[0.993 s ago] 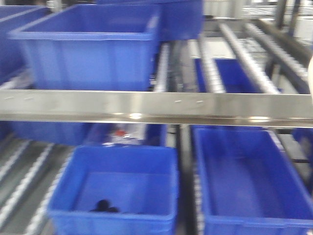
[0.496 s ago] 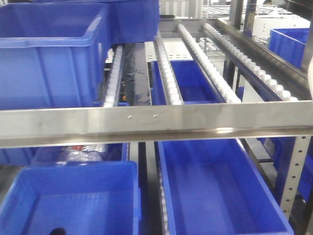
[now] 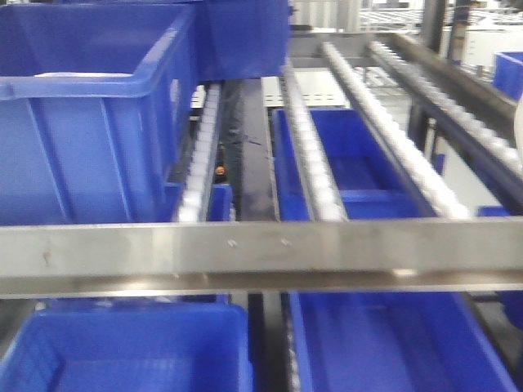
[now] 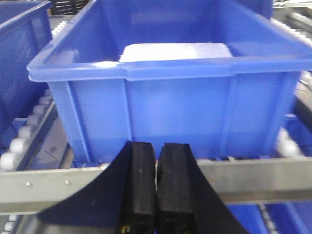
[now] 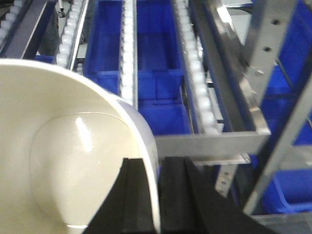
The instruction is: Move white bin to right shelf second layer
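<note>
Because the white bin [image 5: 63, 161] is glossy, thin-walled and handle-free, likely light but slippery, the right gripper [image 5: 155, 195] pinches its rim wall, one finger inside, above the roller lanes [image 5: 127, 53], while the left gripper [image 4: 156, 185] hangs closed and empty.

Even, bright overhead lighting. Front view softly motion-blurred. Glare streaks on glossy cream-white plastic bin [image 5: 63, 161] and flat steel front rail [image 3: 261, 257].
</note>
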`<action>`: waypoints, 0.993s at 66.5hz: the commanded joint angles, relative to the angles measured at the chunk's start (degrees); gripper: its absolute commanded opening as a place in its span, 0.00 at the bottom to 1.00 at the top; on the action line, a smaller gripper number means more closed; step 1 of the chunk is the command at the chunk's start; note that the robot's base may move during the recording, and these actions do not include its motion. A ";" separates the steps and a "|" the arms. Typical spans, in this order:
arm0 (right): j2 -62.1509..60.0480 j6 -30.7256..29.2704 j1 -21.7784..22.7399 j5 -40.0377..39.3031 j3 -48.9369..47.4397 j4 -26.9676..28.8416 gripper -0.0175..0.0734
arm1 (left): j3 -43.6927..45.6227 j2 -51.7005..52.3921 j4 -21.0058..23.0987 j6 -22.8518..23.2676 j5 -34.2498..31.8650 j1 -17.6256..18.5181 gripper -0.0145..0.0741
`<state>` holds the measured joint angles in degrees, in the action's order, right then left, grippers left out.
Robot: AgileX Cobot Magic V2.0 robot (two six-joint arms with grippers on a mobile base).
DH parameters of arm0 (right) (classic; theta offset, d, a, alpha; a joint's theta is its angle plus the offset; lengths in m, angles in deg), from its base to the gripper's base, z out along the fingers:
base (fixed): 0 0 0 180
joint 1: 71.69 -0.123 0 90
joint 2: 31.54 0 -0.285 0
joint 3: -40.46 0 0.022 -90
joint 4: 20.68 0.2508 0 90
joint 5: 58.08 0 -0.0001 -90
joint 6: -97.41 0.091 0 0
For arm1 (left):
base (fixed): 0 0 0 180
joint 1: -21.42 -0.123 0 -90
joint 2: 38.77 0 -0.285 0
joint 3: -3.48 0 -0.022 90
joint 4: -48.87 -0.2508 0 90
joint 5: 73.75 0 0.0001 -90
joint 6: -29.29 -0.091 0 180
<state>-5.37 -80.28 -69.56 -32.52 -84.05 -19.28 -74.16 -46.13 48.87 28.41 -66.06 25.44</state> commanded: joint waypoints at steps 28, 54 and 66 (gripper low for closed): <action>0.29 0.28 0.09 -5.62 -1.79 -0.09 0.25 | -2.11 0.92 0.00 0.17 -4.93 0.38 0.26; 0.29 0.28 0.09 -5.62 -1.79 -0.09 0.25 | -2.11 0.92 0.00 0.17 -4.93 0.38 0.26; 0.29 0.28 0.09 -5.62 -1.79 -0.09 0.25 | -2.11 0.92 0.00 0.17 -4.93 0.38 0.26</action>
<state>-5.37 -80.28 -69.56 -32.52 -84.05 -19.28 -74.16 -46.13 48.87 28.41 -66.06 25.44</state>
